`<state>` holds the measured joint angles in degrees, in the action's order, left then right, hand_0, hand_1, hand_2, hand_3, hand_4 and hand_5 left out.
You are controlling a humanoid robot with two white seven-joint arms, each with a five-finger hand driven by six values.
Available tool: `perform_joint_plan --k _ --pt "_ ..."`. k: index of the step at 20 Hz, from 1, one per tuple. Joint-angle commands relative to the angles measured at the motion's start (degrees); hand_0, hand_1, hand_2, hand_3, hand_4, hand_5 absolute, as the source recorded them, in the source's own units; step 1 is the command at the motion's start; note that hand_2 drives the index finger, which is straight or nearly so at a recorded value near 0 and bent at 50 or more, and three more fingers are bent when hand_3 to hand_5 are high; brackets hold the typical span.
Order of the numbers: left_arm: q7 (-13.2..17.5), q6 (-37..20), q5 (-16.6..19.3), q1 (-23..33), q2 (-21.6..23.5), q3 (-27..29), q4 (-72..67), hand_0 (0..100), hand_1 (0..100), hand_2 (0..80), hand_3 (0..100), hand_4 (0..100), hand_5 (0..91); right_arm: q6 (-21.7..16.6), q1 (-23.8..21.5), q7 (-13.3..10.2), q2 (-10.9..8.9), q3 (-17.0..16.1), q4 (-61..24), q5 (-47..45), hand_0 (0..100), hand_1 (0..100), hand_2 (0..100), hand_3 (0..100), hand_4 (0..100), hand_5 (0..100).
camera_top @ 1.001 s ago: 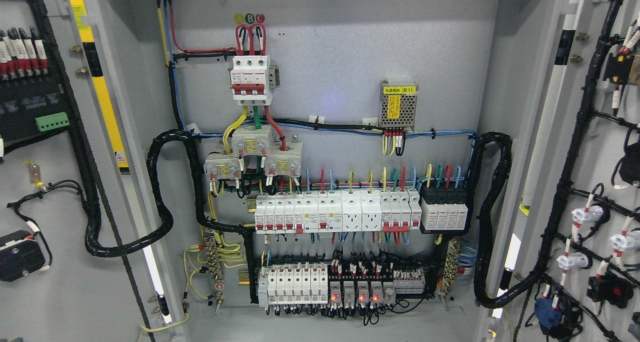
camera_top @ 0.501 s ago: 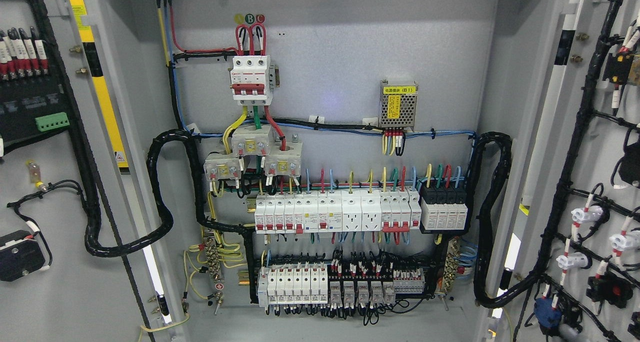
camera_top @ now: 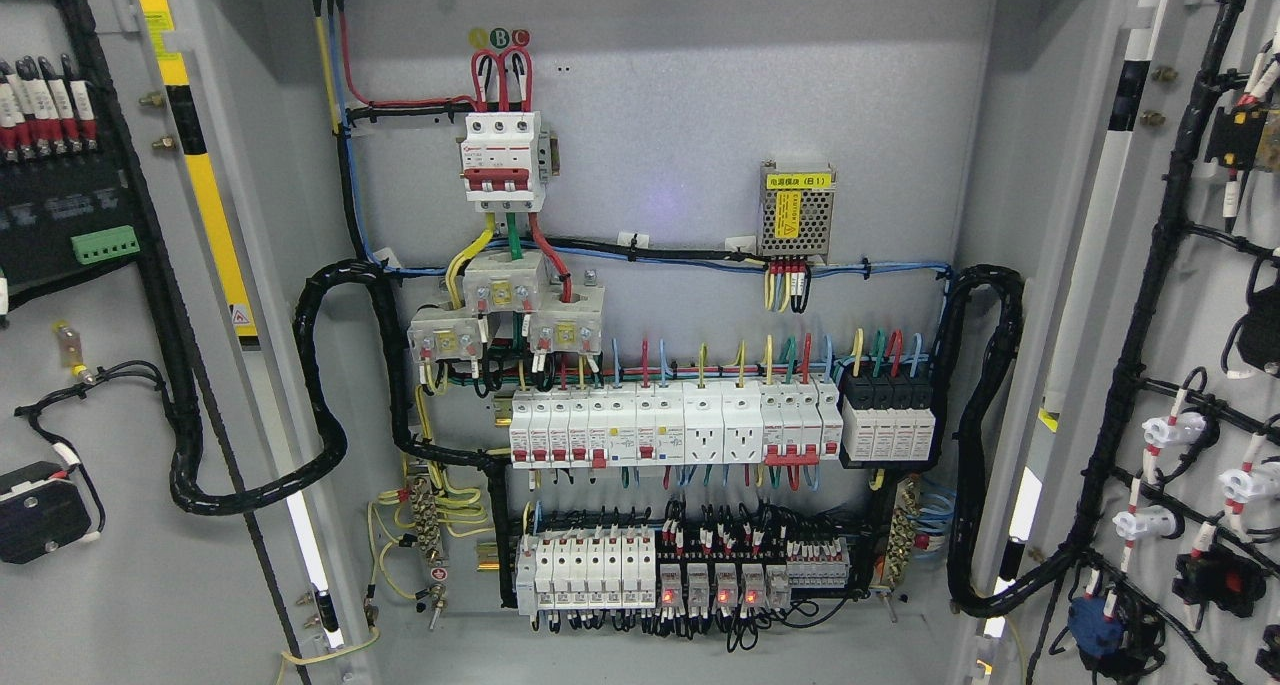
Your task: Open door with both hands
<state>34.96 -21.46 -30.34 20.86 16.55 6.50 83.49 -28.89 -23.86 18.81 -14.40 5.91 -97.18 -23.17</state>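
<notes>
Both doors, the left door (camera_top: 90, 385) and right door (camera_top: 1190, 345), stand swung wide, baring the cabinet's back panel (camera_top: 700, 115) of breakers (camera_top: 503, 160) and wiring.

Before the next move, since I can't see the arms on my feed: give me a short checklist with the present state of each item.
1. Left door swung open: ok, its inner face with wiring shows at the picture's left.
2. Right door swung open: ok, its inner face with cable harness shows at the right.
3. Cabinet interior exposed: ok, the breaker rows are in full view.
4. Left hand clear of the doors: cannot tell, it is out of view.
5. Right hand clear of the doors: cannot tell, it is out of view.
6. Black cable loops unsnagged at the left door's hinge side: ok, they hang free.
</notes>
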Motion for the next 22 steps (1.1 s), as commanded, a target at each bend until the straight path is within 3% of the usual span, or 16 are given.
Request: perform_joint_plan --k 1,6,10,15,17,20,22 --pt "0.11 0.02 1.25 -5.37 -9.95 -8.25 -36.67 12 56 0.0 0 0 0.0 0.5 2.22 -0.35 5.6 8.07 30.35 5.84 0 50 4 0 0 0" --pt "0.2 0.02 1.52 -17.33 -10.74 -8.52 -68.94 12 56 0.0 0 0 0.0 0.67 5.74 -0.7 9.38 7.63 49.94 7.09 0 50 4 0 0 0" --pt "0.2 0.8 2.48 -17.26 -11.36 -9.22 -73.91 12 56 0.0 0 0 0.0 0.67 10.49 -0.26 10.79 7.45 67.78 7.0 0 50 4 0 0 0" --pt "-0.5 5.64 12.48 -17.35 -11.36 -11.33 -80.4 12 56 0.0 0 0 0.0 0.85 15.5 -0.79 12.9 7.36 85.82 7.0 0 50 4 0 0 0" --pt "-7.14 5.55 14.17 -17.26 -11.45 -11.24 -83.12 12 56 0.0 0 0 0.0 2.59 16.03 -0.88 13.25 6.93 89.09 7.0 0 50 4 0 0 0" --pt "-22.86 5.82 14.17 -17.26 -11.62 -11.24 -84.37 12 56 0.0 0 0 0.0 9.44 16.03 -1.05 13.26 4.48 90.41 7.0 0 50 4 0 0 0" --pt "-27.91 5.91 14.26 -17.26 -11.71 -11.24 -84.89 12 56 0.0 0 0 0.0 15.85 16.3 -2.27 13.17 2.1 90.5 7.09 0 50 4 0 0 0"
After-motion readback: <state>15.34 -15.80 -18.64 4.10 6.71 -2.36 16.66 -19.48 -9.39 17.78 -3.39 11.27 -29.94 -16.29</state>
